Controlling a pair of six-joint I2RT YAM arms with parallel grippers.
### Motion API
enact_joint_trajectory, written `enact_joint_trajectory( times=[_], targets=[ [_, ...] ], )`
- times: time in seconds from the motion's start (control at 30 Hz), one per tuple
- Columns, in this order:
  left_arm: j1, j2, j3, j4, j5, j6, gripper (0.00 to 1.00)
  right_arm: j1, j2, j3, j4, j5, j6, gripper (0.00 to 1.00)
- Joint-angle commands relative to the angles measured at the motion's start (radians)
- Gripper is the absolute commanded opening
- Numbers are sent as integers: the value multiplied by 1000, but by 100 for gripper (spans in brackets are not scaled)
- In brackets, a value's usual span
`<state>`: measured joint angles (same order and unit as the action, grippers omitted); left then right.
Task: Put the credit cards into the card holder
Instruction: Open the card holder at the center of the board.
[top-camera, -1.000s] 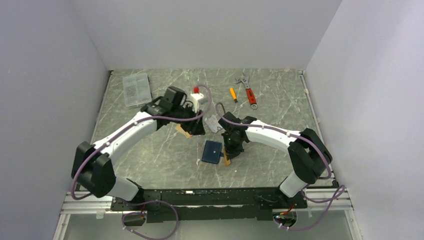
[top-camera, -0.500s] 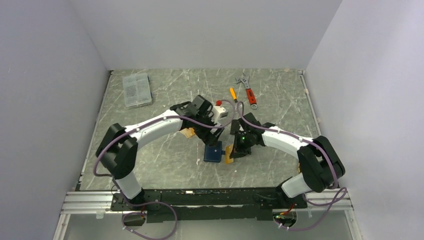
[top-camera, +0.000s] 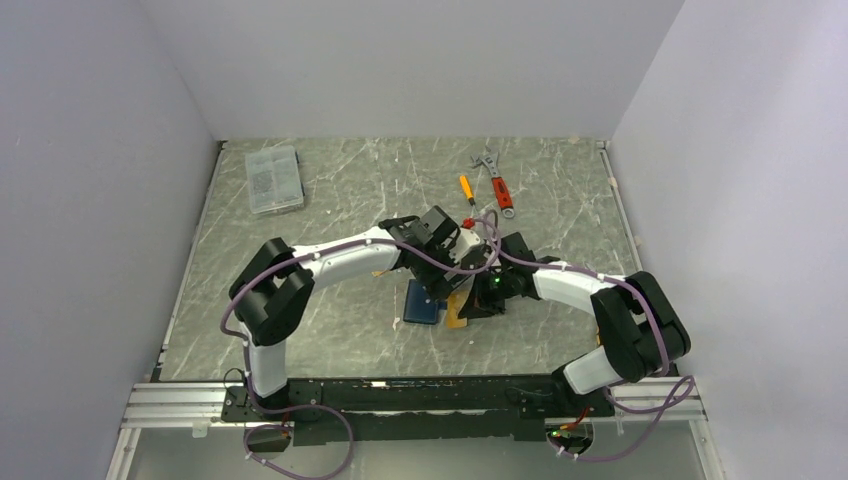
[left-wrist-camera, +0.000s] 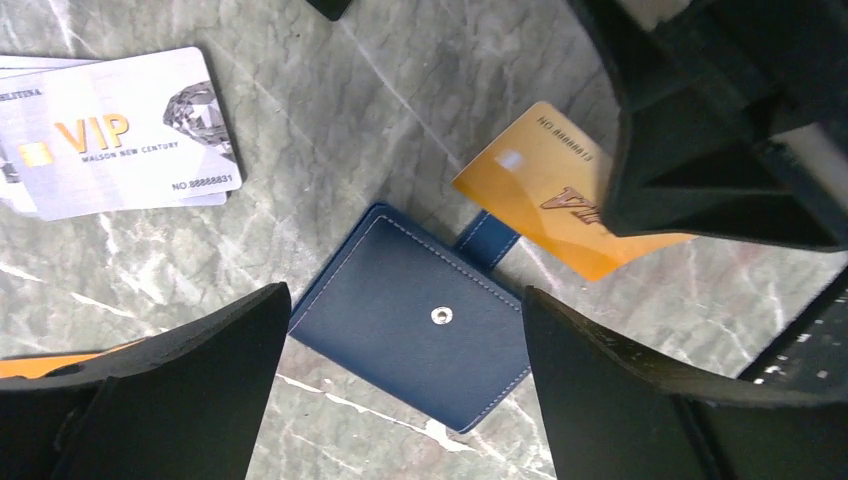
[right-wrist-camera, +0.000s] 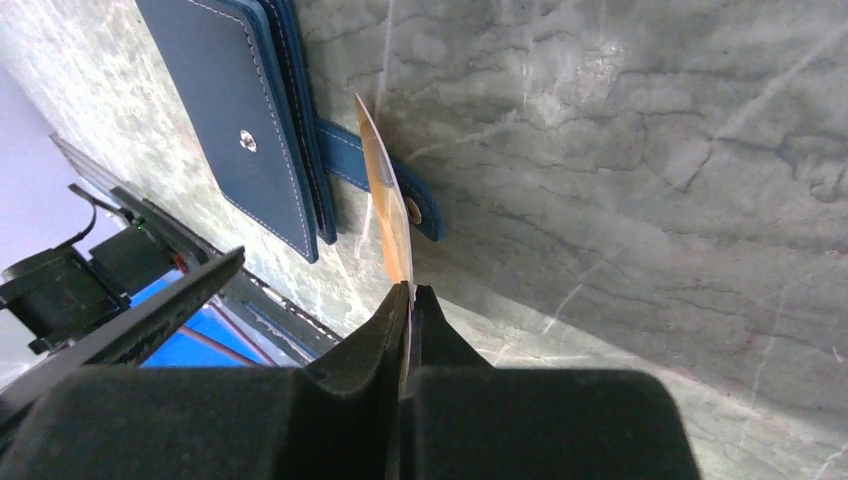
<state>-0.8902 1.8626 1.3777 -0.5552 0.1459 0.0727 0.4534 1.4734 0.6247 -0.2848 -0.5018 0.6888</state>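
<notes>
The navy card holder (left-wrist-camera: 415, 335) lies closed on the marble table, snap up, its tab (left-wrist-camera: 487, 240) sticking out; it also shows in the top view (top-camera: 421, 303). My left gripper (left-wrist-camera: 405, 300) is open and empty, hovering right above it with a finger on each side. My right gripper (right-wrist-camera: 408, 295) is shut on an orange-gold credit card (right-wrist-camera: 385, 200), held on edge over the tab beside the holder (right-wrist-camera: 240, 130). That card also shows in the left wrist view (left-wrist-camera: 555, 185). Silvery VIP cards (left-wrist-camera: 120, 130) lie stacked to the left, with another orange card (left-wrist-camera: 40, 362) partly hidden.
A clear grey compartment box (top-camera: 273, 178) sits at the back left. A red-handled wrench (top-camera: 497, 183) and an orange screwdriver (top-camera: 466, 188) lie at the back centre. The two arms are close together over the table's middle.
My left arm has come down and slightly right, to above the card holder. My right gripper has kept the orange card and shifted slightly beside the holder.
</notes>
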Motion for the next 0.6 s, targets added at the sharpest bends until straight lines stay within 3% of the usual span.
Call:
enact_joint_trajectory(
  times=[0.0,0.57],
  targets=[
    [-37,-5,-19,23,-118,77,92,-38,5,-64,19,23,-45,0],
    [-107,106,42,-5,-189,124,90,-95,12,-119,67,-10,-56,0]
  ],
)
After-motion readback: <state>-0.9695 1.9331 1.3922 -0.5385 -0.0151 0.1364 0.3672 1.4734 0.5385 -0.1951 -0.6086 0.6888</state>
